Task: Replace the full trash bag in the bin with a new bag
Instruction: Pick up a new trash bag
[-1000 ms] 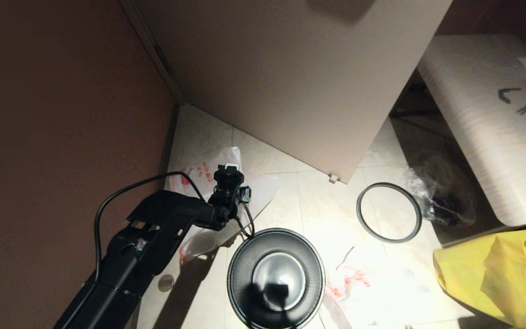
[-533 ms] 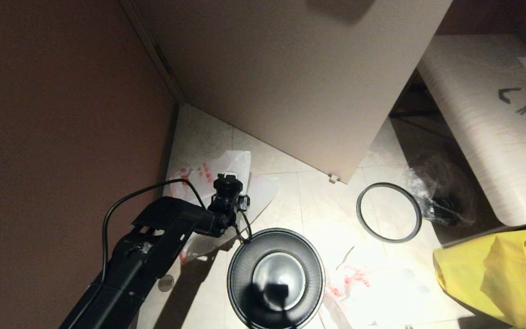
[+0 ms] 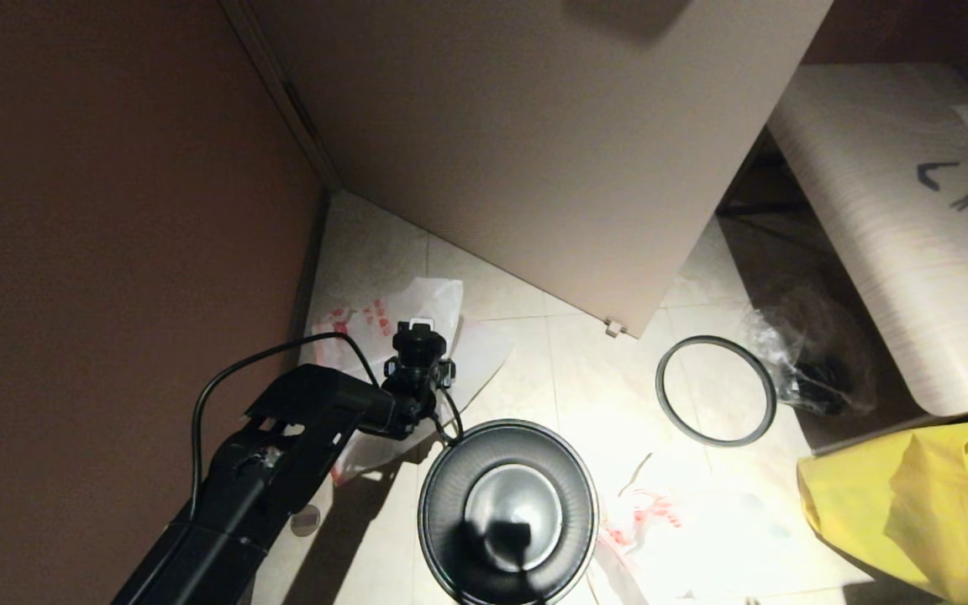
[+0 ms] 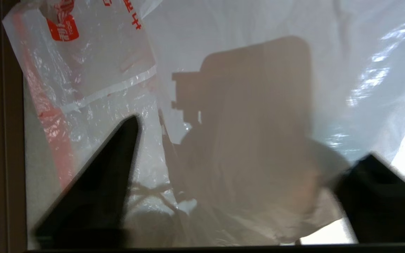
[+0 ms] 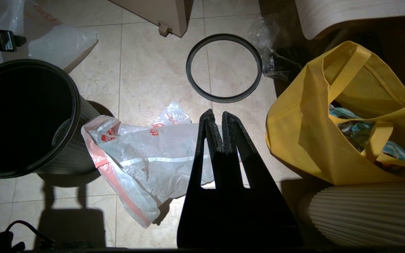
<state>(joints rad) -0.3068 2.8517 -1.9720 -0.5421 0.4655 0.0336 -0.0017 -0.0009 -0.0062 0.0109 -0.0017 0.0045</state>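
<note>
The empty black bin point(image 3: 449, 496) point(image 5: 73, 154) stands on the tiles, its steel bottom showing. Its grey rim ring point(image 3: 659, 378) point(image 5: 188, 66) lies apart on the floor. The full trash bag point(image 3: 366, 323) point(image 4: 100, 70) point(image 5: 62, 42), white film with red print and pink-red trim, lies by the wall. My left gripper point(image 3: 418, 340) point(image 4: 252, 137) hangs open just above it, holding nothing. The flat new bag point(image 3: 686, 529) point(image 5: 146, 154) lies on the bin's right. My right gripper point(image 5: 217, 114) is shut and empty above that bag's edge.
A yellow fabric tote point(image 3: 896, 504) point(image 5: 304, 123) with stuff in it sits at the right. A clear film bag with dark things point(image 3: 812, 370) lies under a pale bench point(image 3: 870, 210). A cabinet panel point(image 3: 534, 151) and a brown wall point(image 3: 114, 252) close in the corner.
The bag's upper flap, bunched up behind my left gripper a second ago, has spread wider on the floor. The left gripper has shifted slightly back toward me. The right arm has not moved.
</note>
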